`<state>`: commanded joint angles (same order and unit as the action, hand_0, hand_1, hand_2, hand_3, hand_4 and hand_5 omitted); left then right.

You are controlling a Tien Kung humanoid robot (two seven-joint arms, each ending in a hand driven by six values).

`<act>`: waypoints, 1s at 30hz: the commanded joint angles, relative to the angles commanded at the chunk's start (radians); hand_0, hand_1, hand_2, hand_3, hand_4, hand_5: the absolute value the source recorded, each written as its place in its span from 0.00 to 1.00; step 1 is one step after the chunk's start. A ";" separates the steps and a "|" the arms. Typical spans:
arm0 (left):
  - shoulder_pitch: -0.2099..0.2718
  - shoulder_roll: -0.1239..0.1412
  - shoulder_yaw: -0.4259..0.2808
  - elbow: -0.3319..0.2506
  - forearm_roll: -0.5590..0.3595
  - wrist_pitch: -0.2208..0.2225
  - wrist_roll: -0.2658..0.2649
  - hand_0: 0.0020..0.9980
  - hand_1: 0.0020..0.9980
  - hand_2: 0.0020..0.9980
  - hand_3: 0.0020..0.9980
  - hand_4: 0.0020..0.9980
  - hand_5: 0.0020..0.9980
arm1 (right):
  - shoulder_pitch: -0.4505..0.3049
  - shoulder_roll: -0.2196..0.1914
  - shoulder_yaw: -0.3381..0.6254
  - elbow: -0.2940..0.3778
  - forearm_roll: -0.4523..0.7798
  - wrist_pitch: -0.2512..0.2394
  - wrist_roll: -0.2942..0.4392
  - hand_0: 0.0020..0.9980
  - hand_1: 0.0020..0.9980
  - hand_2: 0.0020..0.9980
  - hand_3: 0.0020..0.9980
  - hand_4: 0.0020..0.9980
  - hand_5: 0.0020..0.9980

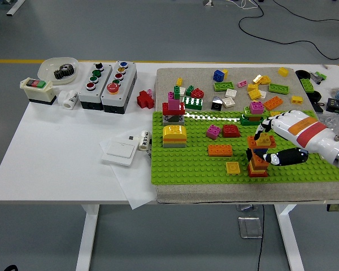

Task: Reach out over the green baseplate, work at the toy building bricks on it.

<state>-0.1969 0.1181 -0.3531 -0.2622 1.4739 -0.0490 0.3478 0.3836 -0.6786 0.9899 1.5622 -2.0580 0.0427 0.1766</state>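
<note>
The green baseplate (181, 169) lies on a grey mat on the table's right half. Just right of its middle stands a small stack of red and orange bricks (257, 165). My right hand (261, 145) reaches in from the right edge. Its fingers (262, 129) curl over an orange brick (253, 141) with a yellow piece at the stack's top, and the black thumb (278, 157) presses the stack's side. Also on the plate are a flat orange brick (205, 150), a yellow plate (233, 167), a red brick (230, 131), a pink brick (213, 131) and a yellow stack (174, 136).
Several loose bricks (254, 90) lie on the mat behind the plate. To the left are two button boxes (107, 79), a white switch plate (119, 151), a red piece (145, 100) and a bowl with a gear (59, 69). Cluttered parts sit at the right edge (333, 96).
</note>
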 joint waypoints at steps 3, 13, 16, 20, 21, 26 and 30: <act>-0.001 0.000 0.000 0.000 0.001 -0.003 0.000 0.55 0.63 0.69 0.61 0.65 0.73 | 0.002 0.003 -0.006 -0.009 -0.007 -0.005 0.002 0.59 0.60 0.66 0.56 0.72 0.46; -0.001 -0.001 0.000 0.001 -0.004 -0.005 -0.004 0.55 0.63 0.69 0.61 0.65 0.73 | -0.002 0.012 -0.009 -0.026 -0.060 -0.023 0.008 0.59 0.60 0.66 0.56 0.72 0.46; -0.001 -0.001 0.000 0.000 -0.004 -0.006 -0.004 0.55 0.63 0.69 0.61 0.65 0.73 | -0.005 0.013 -0.004 -0.022 -0.055 -0.036 0.012 0.59 0.60 0.66 0.56 0.72 0.45; -0.001 -0.001 -0.002 0.000 -0.002 -0.008 -0.004 0.55 0.63 0.69 0.61 0.65 0.73 | -0.007 0.012 0.003 -0.020 -0.054 -0.055 0.015 0.59 0.60 0.66 0.56 0.72 0.45; -0.002 -0.001 -0.002 0.000 0.000 -0.009 -0.004 0.55 0.63 0.69 0.61 0.65 0.73 | -0.007 0.012 0.004 -0.021 -0.054 -0.061 0.015 0.59 0.60 0.66 0.56 0.72 0.45; -0.001 0.000 -0.003 0.001 0.002 -0.009 -0.004 0.55 0.63 0.69 0.61 0.65 0.73 | -0.012 0.013 0.005 -0.029 -0.066 -0.058 0.009 0.59 0.60 0.66 0.56 0.72 0.45; 0.000 -0.001 -0.004 0.000 0.005 -0.010 -0.004 0.55 0.63 0.69 0.61 0.66 0.73 | -0.020 0.015 0.010 -0.037 -0.081 -0.055 0.009 0.60 0.60 0.66 0.56 0.72 0.46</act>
<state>-0.1968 0.1170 -0.3572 -0.2619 1.4793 -0.0589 0.3439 0.3632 -0.6632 0.9995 1.5252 -2.1386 -0.0123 0.1860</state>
